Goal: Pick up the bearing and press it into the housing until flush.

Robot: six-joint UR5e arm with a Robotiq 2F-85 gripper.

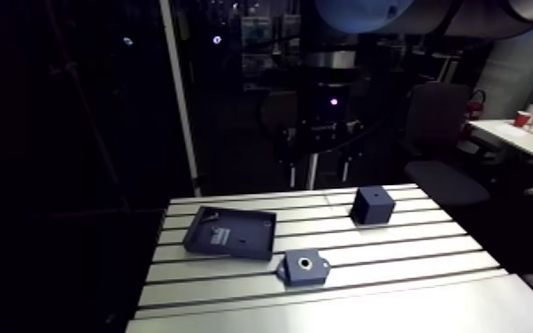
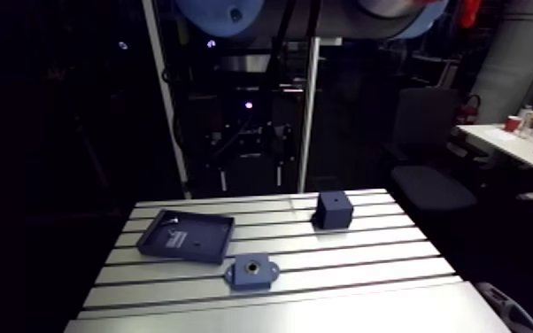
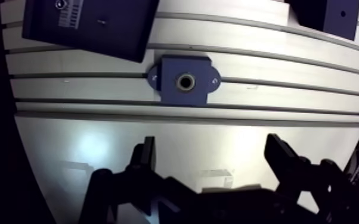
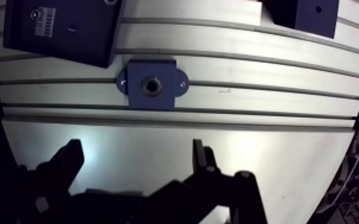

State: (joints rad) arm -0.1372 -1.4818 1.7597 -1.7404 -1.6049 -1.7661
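Observation:
The housing (image 3: 185,81) is a small dark-blue flanged block with a round bore ringed in grey at its centre; it lies flat on the slotted table (image 1: 412,266). Beside it rests a shallow dark-blue tray (image 3: 86,27), and a small round ring (image 3: 58,5), possibly the bearing, sits in its far corner. My gripper (image 3: 212,143) hovers above bare table on the near side of the housing, well apart from it. Its fingers (image 3: 148,156) are open with nothing between them. The arm view shows the housing (image 1: 306,267) and tray (image 1: 232,232), and the gripper too.
A dark-blue cube (image 1: 373,205) with a small hole in its top stands at the back right of the table, away from the housing. The smooth front strip of the table (image 3: 217,128) lies under the gripper.

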